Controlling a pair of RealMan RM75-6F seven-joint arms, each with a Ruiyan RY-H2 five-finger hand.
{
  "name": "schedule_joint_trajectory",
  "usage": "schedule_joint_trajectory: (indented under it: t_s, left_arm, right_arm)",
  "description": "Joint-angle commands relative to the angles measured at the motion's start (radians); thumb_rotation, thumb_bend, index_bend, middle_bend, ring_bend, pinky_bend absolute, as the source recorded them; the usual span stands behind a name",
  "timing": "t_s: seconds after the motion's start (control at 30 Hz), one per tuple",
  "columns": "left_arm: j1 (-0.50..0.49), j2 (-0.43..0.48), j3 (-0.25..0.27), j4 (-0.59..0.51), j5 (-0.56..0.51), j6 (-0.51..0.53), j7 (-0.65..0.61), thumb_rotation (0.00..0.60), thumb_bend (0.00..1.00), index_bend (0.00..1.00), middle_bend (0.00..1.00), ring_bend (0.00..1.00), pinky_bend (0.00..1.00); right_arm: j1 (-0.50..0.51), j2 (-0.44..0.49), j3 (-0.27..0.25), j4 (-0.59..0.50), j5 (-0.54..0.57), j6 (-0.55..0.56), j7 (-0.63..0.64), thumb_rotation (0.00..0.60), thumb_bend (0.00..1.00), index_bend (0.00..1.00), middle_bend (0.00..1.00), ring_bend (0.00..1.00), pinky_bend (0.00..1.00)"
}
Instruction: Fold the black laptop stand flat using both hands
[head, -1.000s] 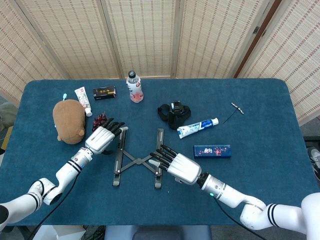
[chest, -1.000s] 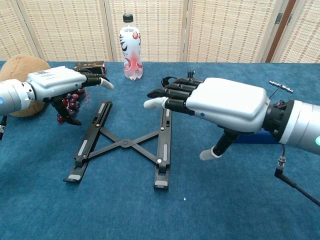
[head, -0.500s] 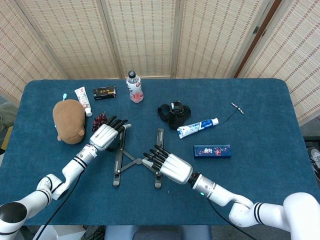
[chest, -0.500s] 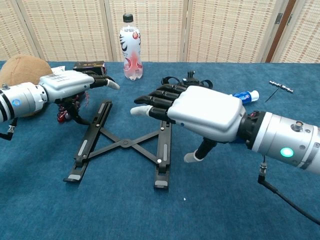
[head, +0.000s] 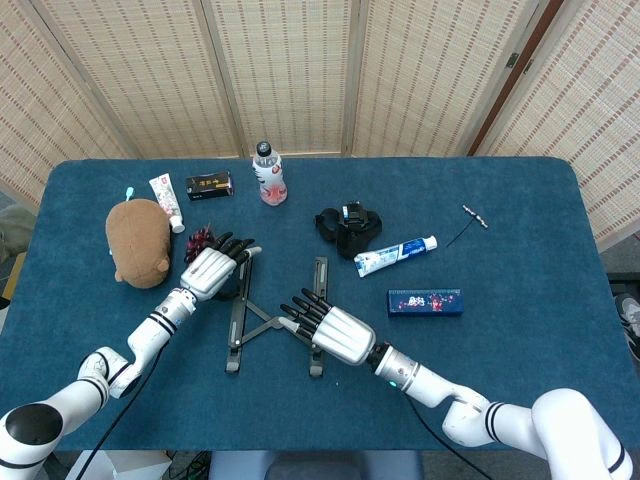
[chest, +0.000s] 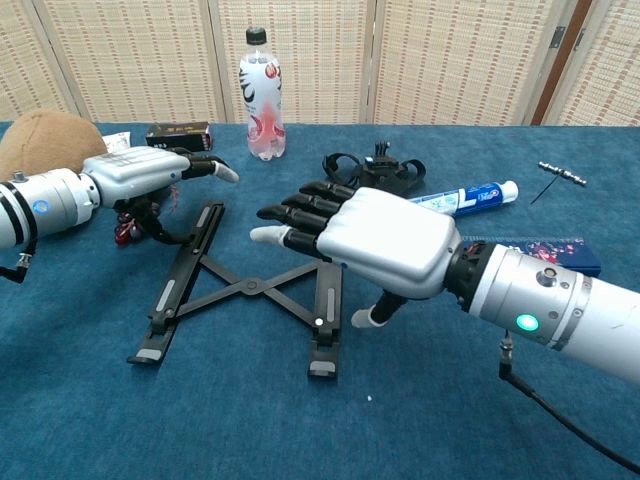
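While the big blue table (head: 520, 220) holds many things, the black laptop stand (head: 272, 318) lies near its front middle, its two bars spread apart and joined by crossed arms, so it is not folded yet. Each hand waits by one bar, likely so they can push the bars together. Over the right bar, the right hand (chest: 375, 240) hovers with fingers apart, holding nothing. By the top of the left bar, the left hand (head: 211, 270) has fingers stretched out, gripping nothing. From above, the brown plush toy (head: 138, 241) shows whole. Only the chest view shows air under the right hand.
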Motion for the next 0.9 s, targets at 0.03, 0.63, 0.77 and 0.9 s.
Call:
schedule_joint_trajectory:
  t_s: [0.03, 0.63, 0.77, 0.9]
  left_arm:
    - [-0.001, 0.000, -0.001, 0.000, -0.007, -0.004, -0.007, 0.600, 0.00, 0.00, 0.00, 0.00, 0.00]
    - [-0.007, -0.007, -0.002, -0.017, -0.035, -0.030, -0.007, 0.600, 0.00, 0.00, 0.00, 0.00, 0.00]
    - [-0.007, -0.003, 0.000, -0.013, -0.037, -0.030, 0.000, 0.600, 0.00, 0.00, 0.00, 0.00, 0.00]
    - [-0.004, 0.009, -0.002, -0.010, -0.044, -0.031, -0.003, 0.600, 0.00, 0.00, 0.00, 0.00, 0.00]
  right_arm:
    - [0.006, -0.041, -0.005, 0.059, -0.005, 0.022, 0.027, 0.600, 0.10, 0.11, 0.08, 0.11, 0.00]
    - [0.029, -0.158, -0.027, 0.269, -0.012, 0.090, 0.114, 0.600, 0.10, 0.11, 0.08, 0.11, 0.00]
    - [0.030, -0.166, -0.033, 0.282, -0.010, 0.097, 0.126, 0.600, 0.10, 0.11, 0.08, 0.11, 0.00]
    - [0.030, -0.167, -0.040, 0.289, -0.010, 0.106, 0.132, 0.600, 0.10, 0.11, 0.08, 0.11, 0.00]
